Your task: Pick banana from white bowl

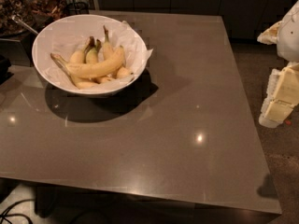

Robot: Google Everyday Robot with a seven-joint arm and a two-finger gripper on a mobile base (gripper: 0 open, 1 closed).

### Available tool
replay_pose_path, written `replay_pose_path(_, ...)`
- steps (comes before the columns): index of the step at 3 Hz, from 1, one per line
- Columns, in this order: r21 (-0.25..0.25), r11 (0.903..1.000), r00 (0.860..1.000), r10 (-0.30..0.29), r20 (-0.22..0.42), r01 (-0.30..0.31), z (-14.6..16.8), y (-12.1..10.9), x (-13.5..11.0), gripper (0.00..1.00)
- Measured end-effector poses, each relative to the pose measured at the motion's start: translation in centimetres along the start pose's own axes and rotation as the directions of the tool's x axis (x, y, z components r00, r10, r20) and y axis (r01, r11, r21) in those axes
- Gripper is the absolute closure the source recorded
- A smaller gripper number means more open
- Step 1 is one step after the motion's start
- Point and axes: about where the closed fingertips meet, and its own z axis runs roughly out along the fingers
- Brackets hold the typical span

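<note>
The white bowl (51, 31) stands on the far left part of the grey table (187, 125), lined with crumpled white paper. Several bananas lie in it. The banana (93, 69) is the longest one and lies crosswise on top of the others, its thin brownish stem pointing left. Shorter bananas with dark or greenish tips stand behind it. My gripper (280, 99) shows as cream-white parts at the right edge of the view, off the table's right side and far from the bowl. It holds nothing that I can see.
Dark containers of food (28, 6) with a metal utensil handle (23, 24) stand behind the bowl at the far left. Dark cabinets run along the back. The table's right edge drops to a brown floor (280, 171). Cables (11, 213) lie at the bottom left.
</note>
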Motion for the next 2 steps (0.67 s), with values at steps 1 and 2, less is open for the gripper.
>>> replay_pose_path(1,0.002,1.0,1.0,-0.001,0.0,0.001,-0.1,0.0,-0.1,0.0)
replay_pose_path(2,-0.026,0.9982,0.998,-0.054,-0.013,0.054,0.0,-0.5,-2.1,0.0)
